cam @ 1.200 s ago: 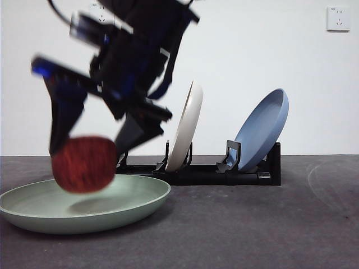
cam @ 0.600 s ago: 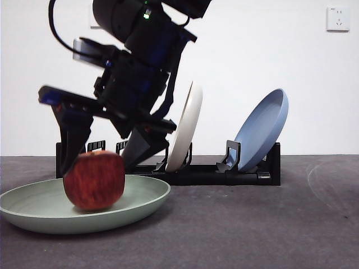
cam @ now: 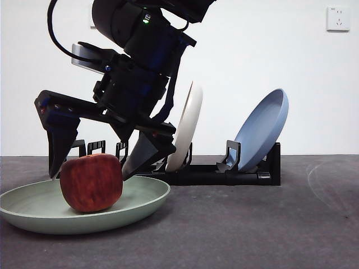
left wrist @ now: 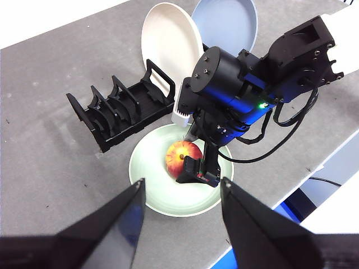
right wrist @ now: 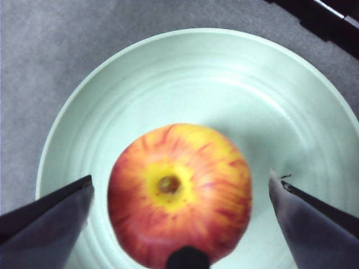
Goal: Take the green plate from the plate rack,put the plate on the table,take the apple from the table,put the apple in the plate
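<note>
Red apple [cam: 91, 183]: sits on the green plate [cam: 147, 197], which lies flat on the bench [cam: 252, 224]; a second ago it hung above the plate between my fingers.
Right fingers [cam: 94, 162]: spread wide to either side of the apple, clear of its skin in my right wrist view; they gripped it a second ago, so I have let it go.
Apple, from my right wrist: stem end up [right wrist: 179, 193], near the plate's middle [right wrist: 269, 101].
Left fingers [left wrist: 182, 193]: partly open and empty, held high above the scene, waiting.
Plate rack [cam: 224, 171]: behind the green plate, holding a cream plate [cam: 185, 131] and a blue plate [cam: 262, 128] on edge.
Task, in my judgement: all but done; only lifting my right arm away without nudging the apple remains.
</note>
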